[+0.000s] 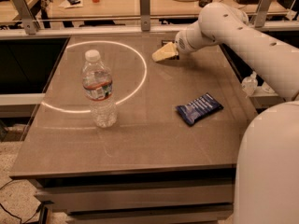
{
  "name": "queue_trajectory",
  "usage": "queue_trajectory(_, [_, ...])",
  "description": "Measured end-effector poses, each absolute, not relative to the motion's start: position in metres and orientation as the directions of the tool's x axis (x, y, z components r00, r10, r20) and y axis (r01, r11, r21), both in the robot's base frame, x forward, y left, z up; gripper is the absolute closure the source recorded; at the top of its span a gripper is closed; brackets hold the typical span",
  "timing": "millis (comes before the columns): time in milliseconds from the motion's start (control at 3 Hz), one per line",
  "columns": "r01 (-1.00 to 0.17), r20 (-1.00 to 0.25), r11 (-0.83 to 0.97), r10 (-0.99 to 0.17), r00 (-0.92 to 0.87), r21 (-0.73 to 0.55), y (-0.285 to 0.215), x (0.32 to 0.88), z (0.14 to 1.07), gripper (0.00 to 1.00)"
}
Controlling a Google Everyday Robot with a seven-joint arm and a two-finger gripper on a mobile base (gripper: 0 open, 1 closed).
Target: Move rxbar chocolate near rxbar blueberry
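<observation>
Your tool (pixel 163 54) sits low at the far side of the tabletop (pixel 140 143), on the black bar (pixel 167 43), which is mostly hidden. Can't tell if the tool is apart or together. Blue bar (pixel 199 108) lies flat, well apart, front right. Bottle (pixel 98 90) stands upright on the left.

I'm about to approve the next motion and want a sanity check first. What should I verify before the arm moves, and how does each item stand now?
1. End effector located, low over the far side of the table: ok.
2. Rxbar chocolate in its grasp: cannot tell; only a dark patch shows beside it.
3. Rxbar blueberry lying flat, near the table's right edge: ok.
4. Nothing standing between end effector and rxbar blueberry: ok.
5. Water bottle upright, well left of that path: ok.
</observation>
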State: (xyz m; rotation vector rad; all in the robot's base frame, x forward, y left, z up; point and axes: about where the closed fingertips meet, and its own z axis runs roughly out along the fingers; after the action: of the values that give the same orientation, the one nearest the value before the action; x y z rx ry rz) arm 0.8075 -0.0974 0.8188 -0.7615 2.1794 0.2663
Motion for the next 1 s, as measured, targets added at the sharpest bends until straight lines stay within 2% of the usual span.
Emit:
queue_trajectory(333, [-0.601,-0.747,0.797,-0.434,-0.503,-0.058,-0.0974,0.8075,0.8229,1.00])
queue_trajectory(1000, [-0.601,-0.748,0.797,-0.434,-0.503,-0.058,-0.0975,0.8074,0.8289,1.00])
